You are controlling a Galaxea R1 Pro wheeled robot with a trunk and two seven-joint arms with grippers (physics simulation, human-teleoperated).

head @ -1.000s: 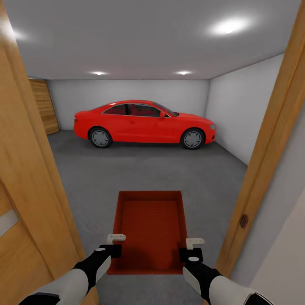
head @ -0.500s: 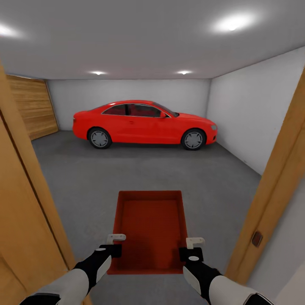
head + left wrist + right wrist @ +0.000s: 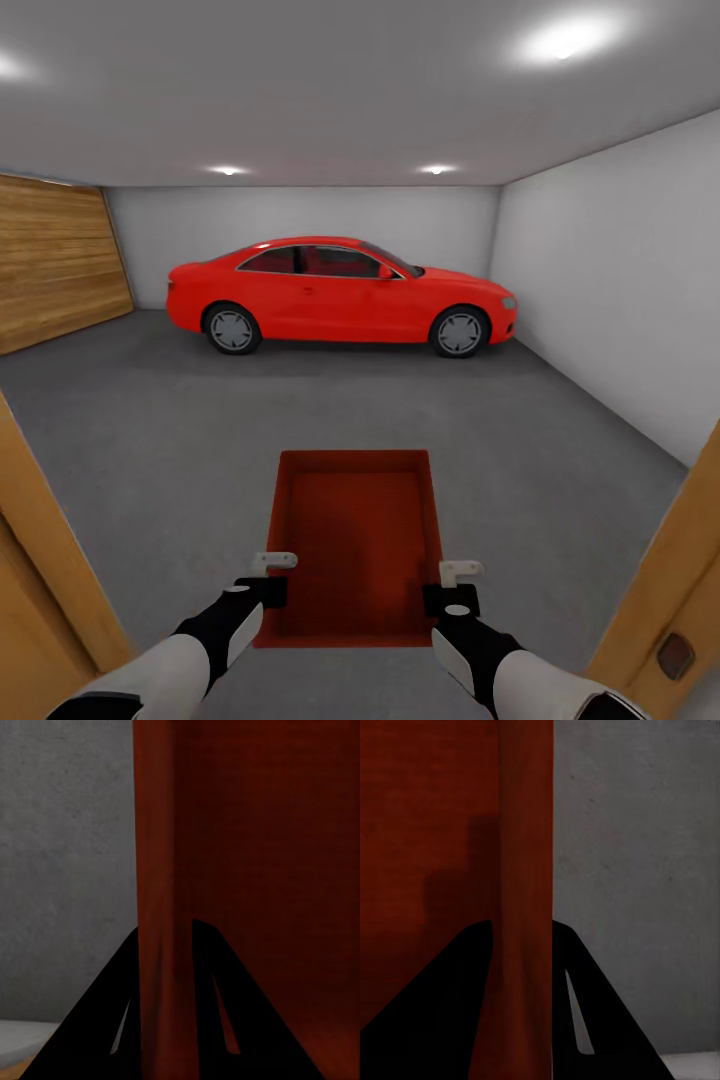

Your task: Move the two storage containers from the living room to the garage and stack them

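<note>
Both tools, left (image 3: 266, 583) and right (image 3: 452, 590), grip 1 storage container (image 3: 350, 540); 1 car (image 3: 340, 294) ahead.

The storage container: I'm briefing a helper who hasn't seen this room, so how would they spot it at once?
Start at the red car parked by the garage's back wall, then come across the grey floor toward the robot. The storage container is held between both grippers: a low-walled, open-top, orange-red rectangular bin.

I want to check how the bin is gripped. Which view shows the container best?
The head view: the whole storage container shows, held between both grippers. Each wrist view shows just one side wall clamped between dark fingers.
</note>
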